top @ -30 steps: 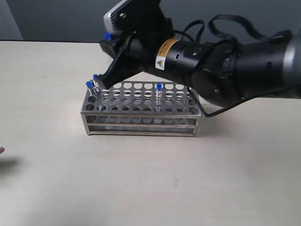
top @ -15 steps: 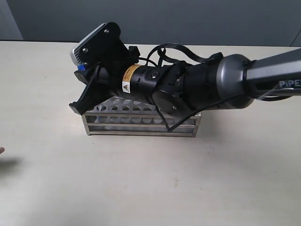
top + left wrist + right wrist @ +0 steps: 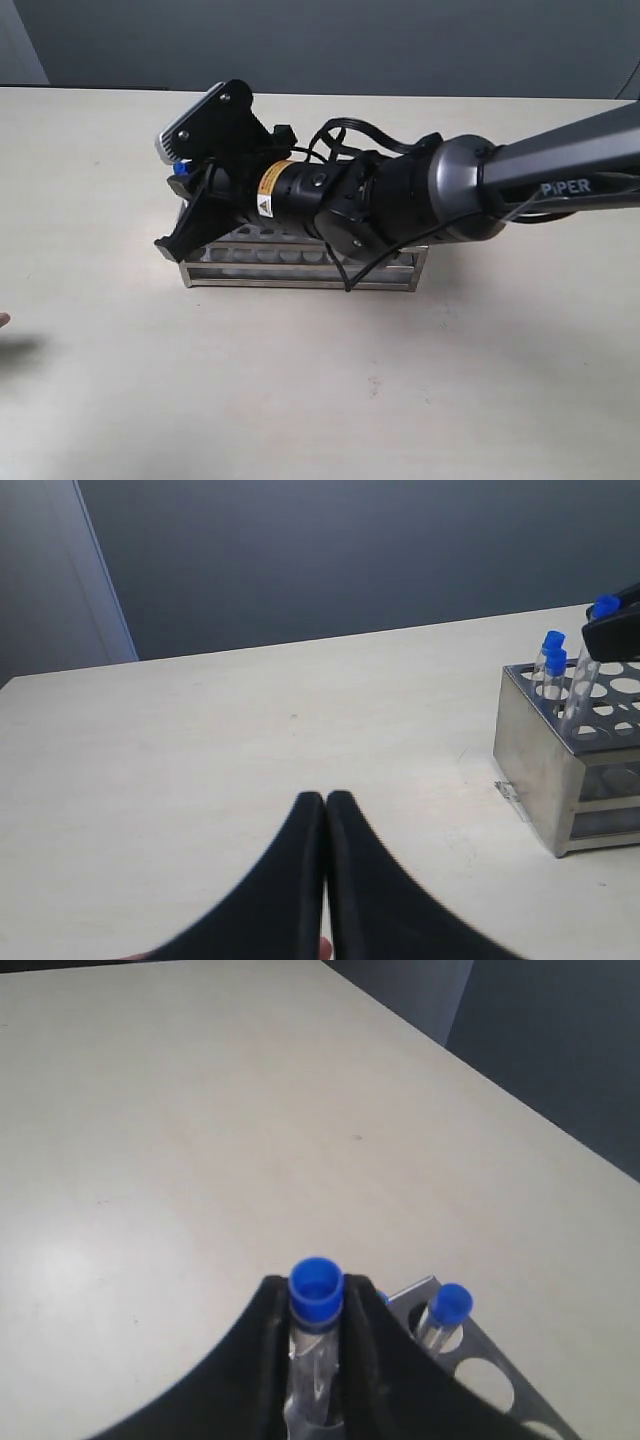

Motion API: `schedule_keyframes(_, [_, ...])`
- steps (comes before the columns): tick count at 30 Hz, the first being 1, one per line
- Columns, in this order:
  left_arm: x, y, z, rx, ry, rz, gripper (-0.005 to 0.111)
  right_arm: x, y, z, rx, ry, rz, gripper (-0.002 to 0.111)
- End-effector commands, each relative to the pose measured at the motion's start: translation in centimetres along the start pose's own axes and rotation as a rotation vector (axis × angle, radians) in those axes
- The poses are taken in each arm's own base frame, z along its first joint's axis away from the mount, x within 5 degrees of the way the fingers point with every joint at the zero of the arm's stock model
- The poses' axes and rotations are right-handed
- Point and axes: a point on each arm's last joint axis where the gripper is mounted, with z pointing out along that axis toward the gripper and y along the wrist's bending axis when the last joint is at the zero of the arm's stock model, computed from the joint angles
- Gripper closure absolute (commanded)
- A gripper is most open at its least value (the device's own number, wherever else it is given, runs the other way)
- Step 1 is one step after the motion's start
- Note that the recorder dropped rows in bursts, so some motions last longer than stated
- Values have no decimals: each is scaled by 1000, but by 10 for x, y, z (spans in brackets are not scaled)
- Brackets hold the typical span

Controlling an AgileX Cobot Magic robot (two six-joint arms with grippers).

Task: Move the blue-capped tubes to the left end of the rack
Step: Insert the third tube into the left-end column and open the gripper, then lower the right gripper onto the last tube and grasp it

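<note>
My right gripper (image 3: 316, 1300) is shut on a blue-capped tube (image 3: 316, 1285), gripping just under the cap. In the exterior view the right gripper (image 3: 178, 235) hangs over the left end of the steel rack (image 3: 300, 272), and one blue cap (image 3: 180, 169) peeks out beside it. The left wrist view shows the held tube (image 3: 580, 680) tilted, its lower end at the rack's (image 3: 540, 770) top plate. Two more blue-capped tubes (image 3: 553, 652) stand in end holes beside it. Any fourth tube is hidden behind the arm. My left gripper (image 3: 326, 800) is shut on nothing, low over bare table.
The right arm (image 3: 420, 195) lies across nearly the whole top of the rack and hides its holes. Beige table (image 3: 330, 390) surrounds the rack on all sides. A dark wall stands behind the far table edge.
The right arm has swung down and leftward with its tube, from above the rack's back to low over the left end. The left gripper's view gives no earlier frame.
</note>
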Motion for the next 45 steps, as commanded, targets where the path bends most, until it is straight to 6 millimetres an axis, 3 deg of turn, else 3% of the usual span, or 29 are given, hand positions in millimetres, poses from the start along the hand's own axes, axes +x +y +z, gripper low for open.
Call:
schedule_keyframes(1, [-3, 0, 0, 7, -14, -5, 106, 9, 1, 5, -2, 49, 25, 102])
schedule_keyframes(5, [-3, 0, 0, 7, -14, -5, 106, 9, 1, 5, -2, 52, 25, 73])
schedule_keyframes(7, [-3, 0, 0, 7, -14, -5, 106, 9, 1, 5, -1, 54, 25, 64])
schedule_keyframes(10, [-3, 0, 0, 7, -14, -5, 106, 2, -1, 0, 10, 47, 40, 63])
schedule_keyframes(15, [-3, 0, 0, 7, -14, -5, 106, -38, -9, -27, 71, -46, 4, 63])
schedule_keyframes(18, [-3, 0, 0, 7, -14, -5, 106, -59, -25, -48, 155, -90, -10, 63])
schedule_keyframes(20, [-3, 0, 0, 7, -14, -5, 106, -62, -41, -62, 224, -93, 14, 63])
schedule_keyframes(25, [-3, 0, 0, 7, -14, -5, 106, -35, -67, -93, 383, -98, 105, 63])
schedule_keyframes(31, [-3, 0, 0, 7, -14, -5, 106, 9, -63, -112, 437, -59, 181, 63])
schedule_keyframes(38, [-3, 0, 0, 7, -14, -5, 106, 31, -60, -107, 440, -23, 199, 63])
schedule_keyframes(45, [-3, 0, 0, 7, -14, -5, 106, 52, -55, -89, 388, 3, 211, 63])
